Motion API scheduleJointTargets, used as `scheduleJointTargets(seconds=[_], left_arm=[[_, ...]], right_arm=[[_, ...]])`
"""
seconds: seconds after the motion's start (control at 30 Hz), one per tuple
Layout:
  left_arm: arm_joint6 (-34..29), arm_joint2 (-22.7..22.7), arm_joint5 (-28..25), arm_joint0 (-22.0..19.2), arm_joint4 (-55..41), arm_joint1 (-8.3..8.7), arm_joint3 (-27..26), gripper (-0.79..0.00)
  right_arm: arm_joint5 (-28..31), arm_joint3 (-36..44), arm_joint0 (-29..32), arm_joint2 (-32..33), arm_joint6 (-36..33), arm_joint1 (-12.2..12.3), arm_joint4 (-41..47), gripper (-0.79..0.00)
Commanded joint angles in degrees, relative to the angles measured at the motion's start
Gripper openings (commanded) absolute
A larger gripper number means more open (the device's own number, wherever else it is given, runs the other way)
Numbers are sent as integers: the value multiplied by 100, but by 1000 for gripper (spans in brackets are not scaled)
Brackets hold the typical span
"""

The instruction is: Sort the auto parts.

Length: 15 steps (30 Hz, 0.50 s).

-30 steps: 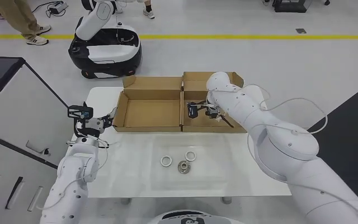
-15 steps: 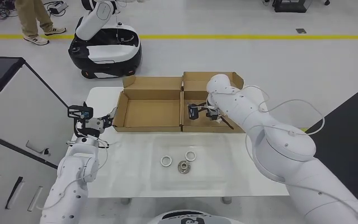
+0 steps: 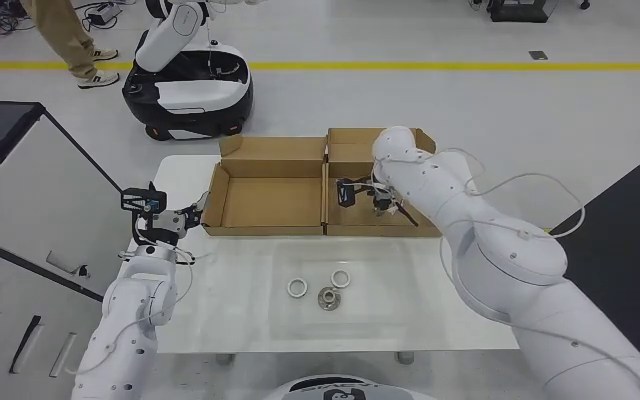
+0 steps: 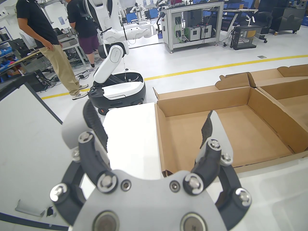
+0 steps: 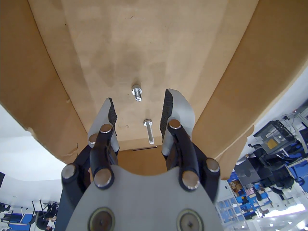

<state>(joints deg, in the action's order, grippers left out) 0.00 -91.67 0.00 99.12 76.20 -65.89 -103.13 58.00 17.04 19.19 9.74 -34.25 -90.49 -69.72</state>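
My right gripper hangs open inside the right cardboard box, above its floor. Two silver bolts lie on that floor: a short one just past the fingertips and a longer one between the fingers. In the top view this gripper sits over the same box. On the white table in front of the boxes lie two white rings and a grey metal flanged part. My left gripper is open and holds nothing, at the table's left edge beside the left cardboard box.
The left box has nothing on its floor. The two boxes stand side by side at the table's far edge, flaps raised. A white and black mobile robot base stands on the floor beyond the table. Bare table top lies to the right of the rings.
My right gripper has shifted slightly to the right and farther into the right box. The left arm has not moved.
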Motion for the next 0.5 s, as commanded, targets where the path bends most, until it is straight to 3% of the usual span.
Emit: scheduleJointTargets(seconds=[0.0,0.23,0.47], left_arm=[[0,0,0,0,0,0,0,0],[0,0,0,0,0,0,0,0],[0,0,0,0,0,0,0,0]], right_arm=[[0,-2,-59,0,82,18,18,-12],[0,141,-318,0,898,207,-46,0],[0,521,-455,0,2009,570,-391,0]])
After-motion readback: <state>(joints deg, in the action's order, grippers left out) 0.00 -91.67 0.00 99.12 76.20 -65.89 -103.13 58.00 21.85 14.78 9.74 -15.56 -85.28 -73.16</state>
